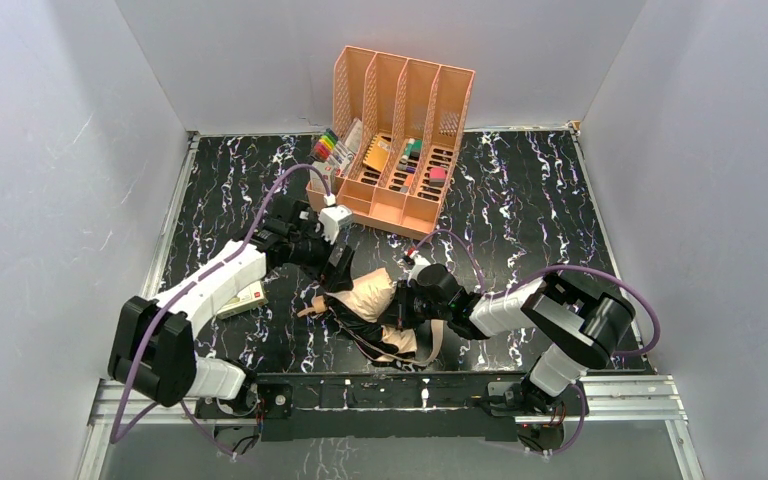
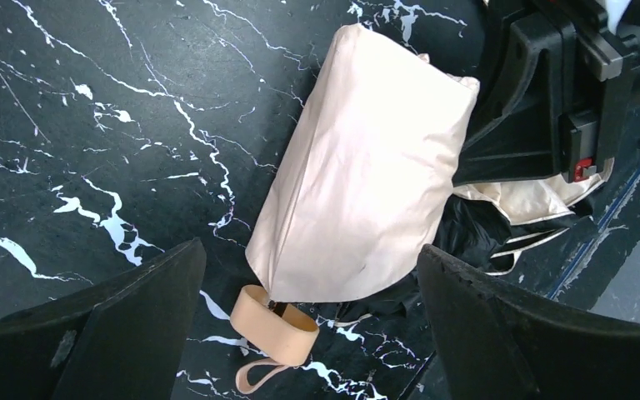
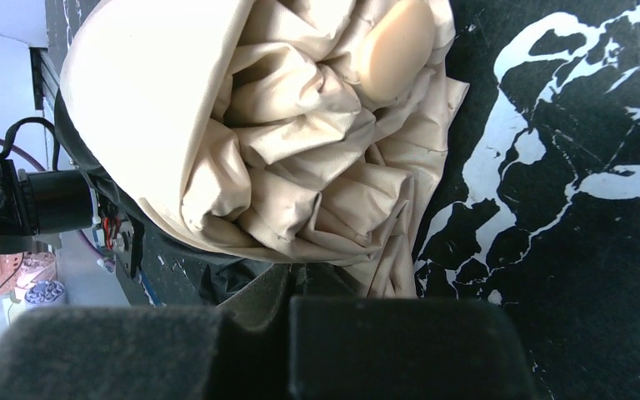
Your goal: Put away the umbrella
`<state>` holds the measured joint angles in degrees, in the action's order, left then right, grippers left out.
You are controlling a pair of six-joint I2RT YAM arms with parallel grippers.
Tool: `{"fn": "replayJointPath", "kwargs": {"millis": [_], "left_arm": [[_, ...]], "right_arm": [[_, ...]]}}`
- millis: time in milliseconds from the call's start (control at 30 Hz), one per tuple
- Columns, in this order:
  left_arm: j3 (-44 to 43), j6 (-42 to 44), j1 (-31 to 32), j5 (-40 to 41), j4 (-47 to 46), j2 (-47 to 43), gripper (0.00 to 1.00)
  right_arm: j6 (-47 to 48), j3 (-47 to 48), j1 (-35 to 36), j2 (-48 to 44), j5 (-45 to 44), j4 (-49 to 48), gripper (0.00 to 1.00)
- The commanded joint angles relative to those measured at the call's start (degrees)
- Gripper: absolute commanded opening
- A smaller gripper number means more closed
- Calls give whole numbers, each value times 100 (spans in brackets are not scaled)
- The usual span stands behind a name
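A tan umbrella [image 2: 367,167] was laid on the tabletop [image 2: 92,125]. The left fingers [image 2: 117,325] were spread wide over it; the right fingers [image 3: 400,342] were clenched on its fabric.

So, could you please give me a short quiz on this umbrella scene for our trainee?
1. True or false: the left claw is shut on the umbrella.
2. What colour is the file organizer at the back of the table? A peach, B blue, C green.
3. Which claw pinches the umbrella's fabric?
Key: 1 false, it hangs open above it; 2 A; 3 the right claw.
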<state>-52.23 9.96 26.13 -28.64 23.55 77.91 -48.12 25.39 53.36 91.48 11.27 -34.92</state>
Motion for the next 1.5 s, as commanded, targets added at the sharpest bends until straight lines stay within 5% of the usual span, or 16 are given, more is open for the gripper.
{"fn": "replayJointPath", "kwargs": {"millis": [0,733,1200,1333,1467], "left_arm": [[-69,-95,-91,-297,185,191,98],[-262,217,41,-1612,604,1975,96],[-380,36,1225,556,577,2158,26],[-489,-24,1415,1200,476,2225,6],[-616,14,1535,1657,252,2204,0]], "right_arm": [[256,-150,7,274,-82,1013,2],[294,-149,7,207,-74,1024,2],[142,-369,-147,-583,-251,1159,3],[589,-281,-350,-1133,-133,1578,12],[1050,-202,-874,-1793,217,2228,24]]}}
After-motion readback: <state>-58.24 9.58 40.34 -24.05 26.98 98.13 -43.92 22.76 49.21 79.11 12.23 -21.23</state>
